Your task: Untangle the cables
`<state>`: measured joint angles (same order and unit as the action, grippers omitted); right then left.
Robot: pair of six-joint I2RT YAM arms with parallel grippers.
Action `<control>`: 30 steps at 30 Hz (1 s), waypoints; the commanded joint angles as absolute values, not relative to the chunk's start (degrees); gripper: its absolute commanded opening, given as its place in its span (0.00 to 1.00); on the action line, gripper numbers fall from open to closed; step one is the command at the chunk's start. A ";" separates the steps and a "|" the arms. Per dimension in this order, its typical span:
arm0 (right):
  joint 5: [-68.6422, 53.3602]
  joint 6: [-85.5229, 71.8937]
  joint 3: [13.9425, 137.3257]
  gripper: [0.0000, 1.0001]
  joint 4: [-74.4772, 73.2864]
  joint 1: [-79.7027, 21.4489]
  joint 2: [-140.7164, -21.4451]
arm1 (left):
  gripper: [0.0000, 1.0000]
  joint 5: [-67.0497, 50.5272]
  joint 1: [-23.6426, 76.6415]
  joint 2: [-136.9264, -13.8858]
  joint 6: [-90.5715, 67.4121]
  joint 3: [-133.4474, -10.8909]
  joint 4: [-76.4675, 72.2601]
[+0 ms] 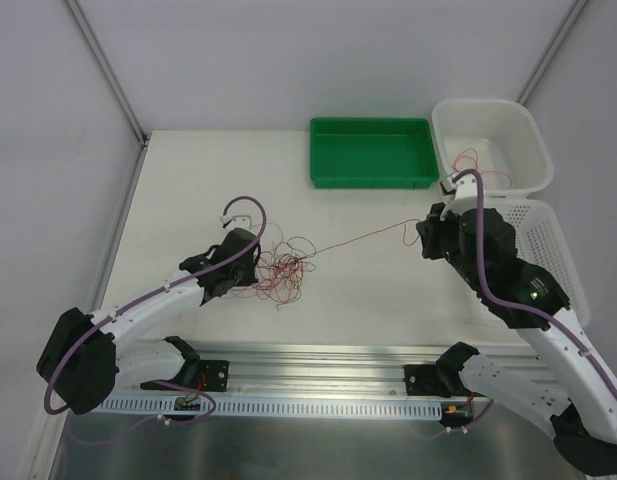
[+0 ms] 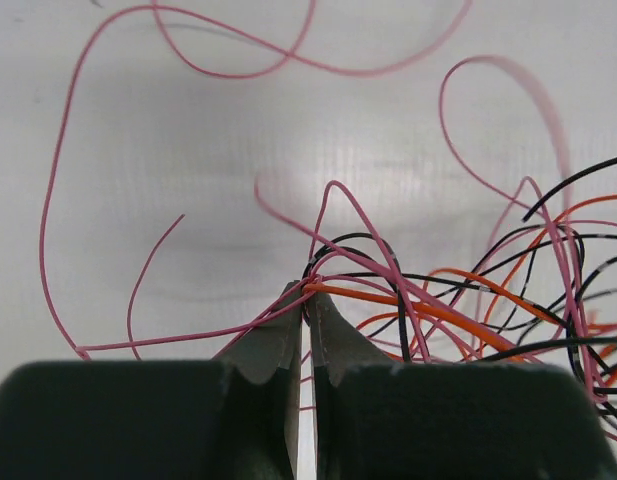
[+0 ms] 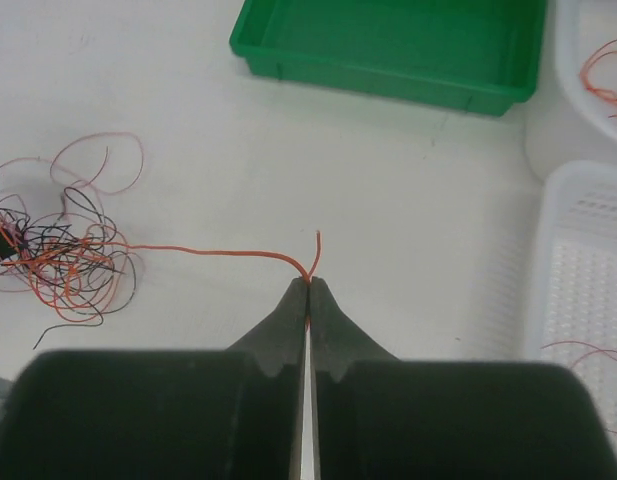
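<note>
Holding one red cable [image 1: 358, 238] taut, the right gripper [image 3: 308, 283] is clamped on its end while the left gripper [image 2: 308, 295] pinches strands of the tangle [image 1: 283, 270] at mid-table. A few loose wires [image 1: 470, 165] already lie in the white basket [image 1: 485, 103]; most are knotted together, so the task appears early.

In the top view, single strands of the thin red, orange and black cables [image 1: 285, 270] cannot be told apart. In the left wrist view, they are cut off at the right edge.
</note>
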<state>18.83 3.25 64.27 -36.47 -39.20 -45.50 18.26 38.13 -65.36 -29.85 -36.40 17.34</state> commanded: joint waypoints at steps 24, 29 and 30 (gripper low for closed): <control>32.56 7.75 81.87 0.01 -44.21 -36.04 -44.56 | 0.00 19.52 14.68 -51.42 -40.71 -33.65 22.06; 23.06 0.19 64.37 0.01 -43.51 -35.95 -45.00 | 0.00 11.88 14.76 -48.87 -32.62 -39.98 23.99; 21.29 -1.48 61.46 0.01 -42.72 -35.95 -45.26 | 0.00 10.56 14.77 -48.61 -31.04 -41.12 24.34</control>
